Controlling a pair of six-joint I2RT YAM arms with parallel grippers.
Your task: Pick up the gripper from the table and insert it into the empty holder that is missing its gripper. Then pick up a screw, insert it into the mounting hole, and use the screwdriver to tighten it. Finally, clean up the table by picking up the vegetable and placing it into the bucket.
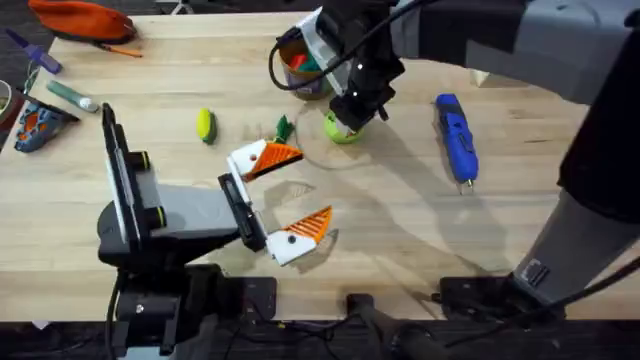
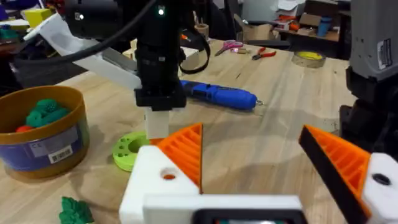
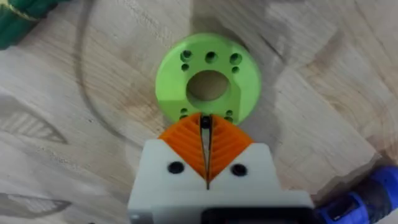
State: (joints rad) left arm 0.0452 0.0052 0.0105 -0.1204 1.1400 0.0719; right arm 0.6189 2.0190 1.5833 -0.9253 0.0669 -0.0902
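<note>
My right gripper (image 3: 206, 124) is shut just above the rim of a green round disc (image 3: 208, 74) with holes, a small dark screw (image 3: 205, 122) pinched at its tips. From above, the gripper (image 1: 350, 112) sits over the disc (image 1: 343, 130). My left gripper (image 1: 313, 183) stands wide open nearby with nothing between its fingers. Both of its white holders carry an orange ribbed gripper pad. The far holder (image 2: 163, 171) shows an open mounting hole. The blue screwdriver (image 1: 456, 135) lies to the right. The brown bucket (image 1: 295, 78) stands behind the disc.
A yellow-green vegetable (image 1: 205, 125) lies left of centre, and a green leafy one (image 1: 284, 127) sits beside the left gripper's far finger. The bucket (image 2: 43, 143) holds green and orange pieces. An orange pouch (image 1: 85, 18) and small tools lie at the far left.
</note>
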